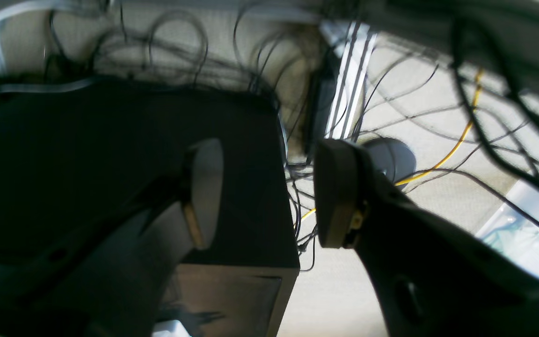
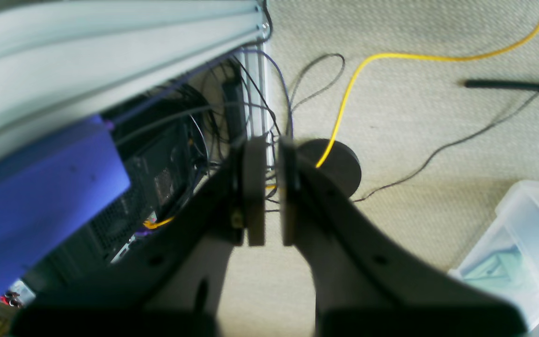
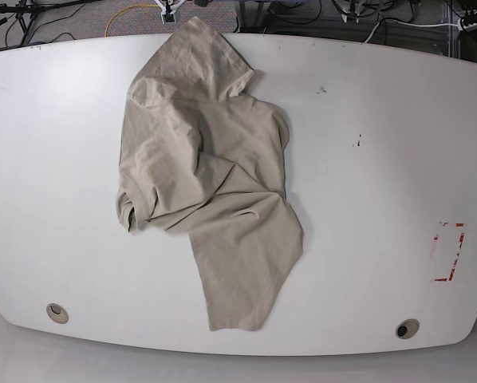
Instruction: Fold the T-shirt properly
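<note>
Left wrist view. No writing or label can be read. The left gripper (image 1: 269, 192) stands with its jaws apart, a wide gap between the two pads, and nothing between them or touching them. Behind it lie a dark box (image 1: 124, 173), a tangle of black cables (image 1: 391, 98), a yellow cable (image 1: 461, 135) and pale carpet (image 1: 344, 290). A clear plastic bin (image 1: 522, 234) shows at the right edge.

Right wrist view. No legible writing. The right gripper (image 2: 269, 192) has its jaws drawn nearly together, only a thin slit left between the pads, and it grips nothing. Below it are the carpet (image 2: 438, 131), the yellow cable (image 2: 344, 103), a dark round disc (image 2: 339, 168), a metal frame rail (image 2: 110, 51), a blue-purple block (image 2: 31, 196) and the clear bin (image 2: 527, 248).

Base view. Neither gripper appears. The T-shirt (image 3: 214, 191) lies crumpled on the white table (image 3: 382, 159), left of centre: one sleeve reaches the far edge, the body is bunched and creased in the middle, and a long flap runs toward the near edge. The cloth is plain beige, unprinted. A red-marked rectangle (image 3: 448, 251) sits near the right edge; its marks are too small to read.
</note>
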